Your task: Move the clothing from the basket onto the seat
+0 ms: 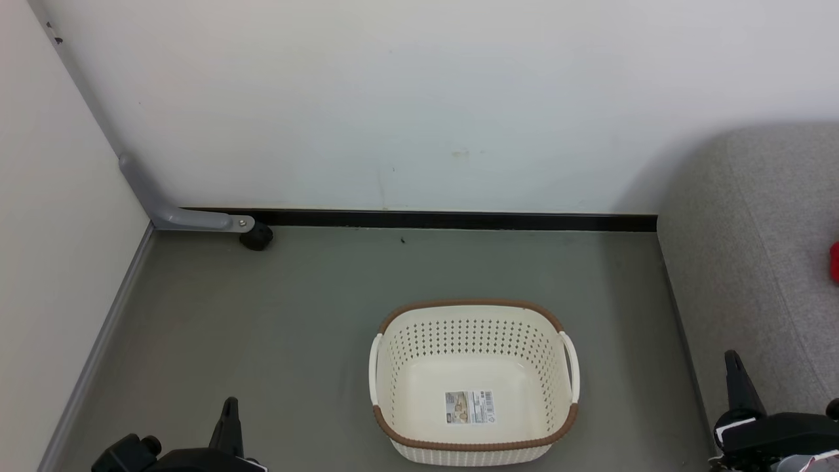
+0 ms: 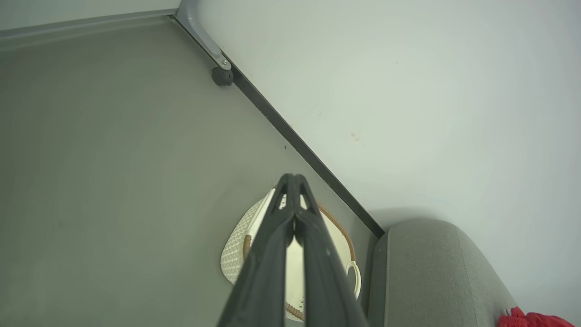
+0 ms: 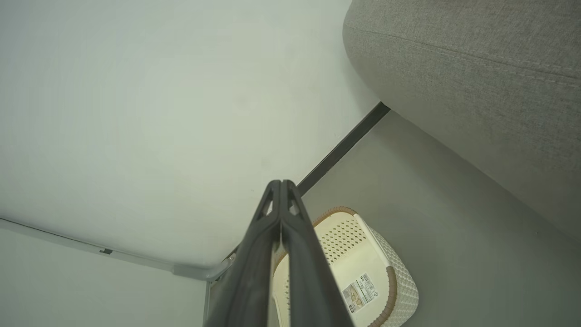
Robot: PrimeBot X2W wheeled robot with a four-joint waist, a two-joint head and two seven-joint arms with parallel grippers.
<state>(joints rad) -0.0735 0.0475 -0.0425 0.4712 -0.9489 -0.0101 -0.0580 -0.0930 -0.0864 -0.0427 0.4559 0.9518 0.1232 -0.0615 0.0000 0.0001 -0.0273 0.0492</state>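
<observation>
Cream-white perforated plastic basket (image 1: 472, 341), brown rim, lower centre on floor (image 1: 295, 314). Red garment scrap (image 1: 835, 262) at right edge, on grey fabric sofa (image 1: 754, 262). Left end effector (image 2: 294, 178), right end effector (image 3: 280, 182): both pressed together, nothing clamped.

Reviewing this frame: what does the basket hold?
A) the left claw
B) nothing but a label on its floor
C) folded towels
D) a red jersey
B: the basket is bare inside apart from its label; red clothing lies on the seat.
</observation>
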